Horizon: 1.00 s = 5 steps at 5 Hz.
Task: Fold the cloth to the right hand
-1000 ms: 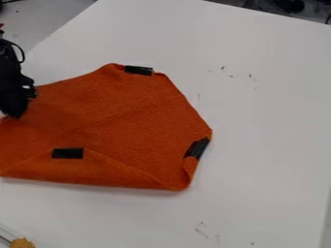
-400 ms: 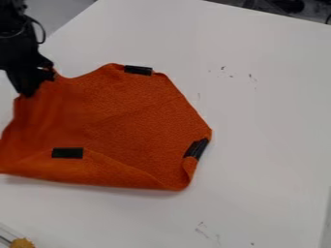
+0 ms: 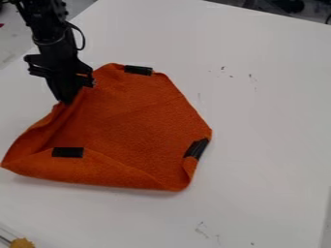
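The black gripper (image 3: 65, 100) hangs over the upper left part of the orange cloth (image 3: 129, 121), shut on the cloth's left edge. That edge is lifted and drawn inward, with creases running down from the fingertips towards the lower left corner. Along the bottom the cloth is folded over, and black tape marks sit at its top, lower left and right side. The right corner is tucked in near the tape.
The white table (image 3: 265, 121) bears a few dark marks at upper right and near the bottom. A yellowish round object (image 3: 22, 243) lies at the lower left edge. Dark items stand beyond the table's far edge at the upper right.
The gripper has moved right from the left edge of the view, pulling the cloth's left edge up and inward with it. The cloth's right side has stayed in place.
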Each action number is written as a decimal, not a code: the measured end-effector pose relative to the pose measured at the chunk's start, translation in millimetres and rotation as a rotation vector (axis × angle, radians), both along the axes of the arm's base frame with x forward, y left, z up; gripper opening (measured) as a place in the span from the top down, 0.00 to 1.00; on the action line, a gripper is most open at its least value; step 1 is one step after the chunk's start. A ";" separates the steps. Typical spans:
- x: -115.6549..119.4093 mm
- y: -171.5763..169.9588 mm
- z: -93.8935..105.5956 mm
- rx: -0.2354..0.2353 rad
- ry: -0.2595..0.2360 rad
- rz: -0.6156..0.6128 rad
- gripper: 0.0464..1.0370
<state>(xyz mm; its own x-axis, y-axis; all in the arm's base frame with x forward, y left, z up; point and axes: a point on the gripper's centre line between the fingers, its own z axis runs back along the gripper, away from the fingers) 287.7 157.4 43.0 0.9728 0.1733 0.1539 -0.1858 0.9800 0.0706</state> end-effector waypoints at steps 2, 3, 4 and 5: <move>3.4 -28.7 -13.3 -0.064 -0.001 -0.008 0.75; 3.5 -42.6 -16.3 -0.062 0.042 -0.026 0.45; 5.9 -59.3 -19.1 -0.058 0.067 -0.045 0.14; 9.1 -80.3 -19.6 -0.069 0.081 -0.067 0.02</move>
<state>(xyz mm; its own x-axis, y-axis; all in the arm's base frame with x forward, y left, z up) 296.7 77.2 23.4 0.9913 0.1151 0.0646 -0.1162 0.9931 0.0144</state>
